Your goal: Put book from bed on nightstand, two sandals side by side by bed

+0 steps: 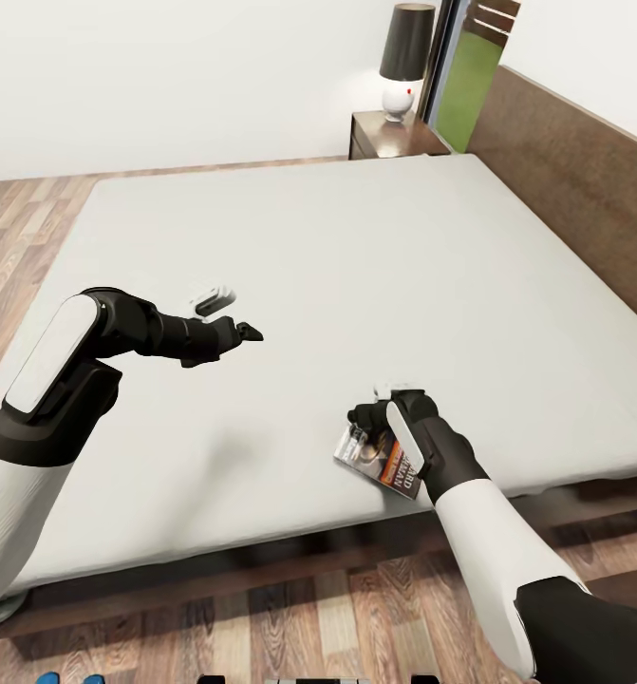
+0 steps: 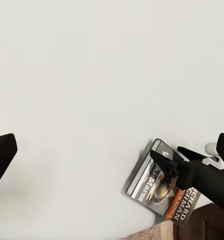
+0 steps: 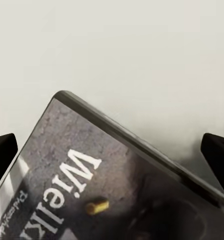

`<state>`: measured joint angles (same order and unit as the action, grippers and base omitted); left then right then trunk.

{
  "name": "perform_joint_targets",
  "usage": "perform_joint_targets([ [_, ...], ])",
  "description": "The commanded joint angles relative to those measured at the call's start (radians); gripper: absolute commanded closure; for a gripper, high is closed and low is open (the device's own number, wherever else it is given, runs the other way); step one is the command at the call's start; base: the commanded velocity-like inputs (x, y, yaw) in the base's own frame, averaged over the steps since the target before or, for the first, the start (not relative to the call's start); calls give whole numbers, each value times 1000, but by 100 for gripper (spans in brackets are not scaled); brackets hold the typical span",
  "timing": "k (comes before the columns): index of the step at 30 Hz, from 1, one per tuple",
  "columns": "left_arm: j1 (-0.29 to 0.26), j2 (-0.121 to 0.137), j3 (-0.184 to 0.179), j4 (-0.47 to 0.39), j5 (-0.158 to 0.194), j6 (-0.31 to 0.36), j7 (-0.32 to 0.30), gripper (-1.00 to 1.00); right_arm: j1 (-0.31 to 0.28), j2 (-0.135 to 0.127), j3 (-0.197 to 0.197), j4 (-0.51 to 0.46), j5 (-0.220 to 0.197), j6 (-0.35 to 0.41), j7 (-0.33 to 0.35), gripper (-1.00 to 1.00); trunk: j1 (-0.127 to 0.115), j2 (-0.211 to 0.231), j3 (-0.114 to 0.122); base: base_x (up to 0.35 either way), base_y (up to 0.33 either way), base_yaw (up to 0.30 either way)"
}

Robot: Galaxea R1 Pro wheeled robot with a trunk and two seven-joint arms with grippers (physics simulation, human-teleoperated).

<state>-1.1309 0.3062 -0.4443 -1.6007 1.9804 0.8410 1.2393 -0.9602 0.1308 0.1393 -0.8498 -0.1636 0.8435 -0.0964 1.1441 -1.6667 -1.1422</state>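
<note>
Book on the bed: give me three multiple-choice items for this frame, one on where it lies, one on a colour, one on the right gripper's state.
1. Where does the book lie?
A. on the nightstand
B. on the mattress near its front edge
C. on the floor

2. What colour is the lamp's shade?
A. dark
B. white
C. blue

3. How is the right gripper set?
A. shut on the book
B. open over the book
C. holding a sandal

Answers:
1 B: it rests on the grey mattress by the near edge.
2 A: the lamp on the nightstand has a dark shade over a white base.
3 B: the right wrist view shows both fingertips spread wide of the cover.
</note>
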Motion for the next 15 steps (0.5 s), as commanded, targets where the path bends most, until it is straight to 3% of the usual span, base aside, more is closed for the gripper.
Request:
perform_joint_targets([
  [1,-1,1,-1,-1,8,4,10,-100,0,-1,2,3,-8,6,-14,-100,0,0,-1,-186,-48,0],
  [6,-1,1,0,-1,8,4,9,-100,0,0,2,3,-8,6,-14,-100,0,0,-1,-190,-52,0],
  [15,-1,1,2,-1,9,4,8,-100,0,0,2,3,-7,6,-14,-100,0,0,-1,-62,-17,0],
])
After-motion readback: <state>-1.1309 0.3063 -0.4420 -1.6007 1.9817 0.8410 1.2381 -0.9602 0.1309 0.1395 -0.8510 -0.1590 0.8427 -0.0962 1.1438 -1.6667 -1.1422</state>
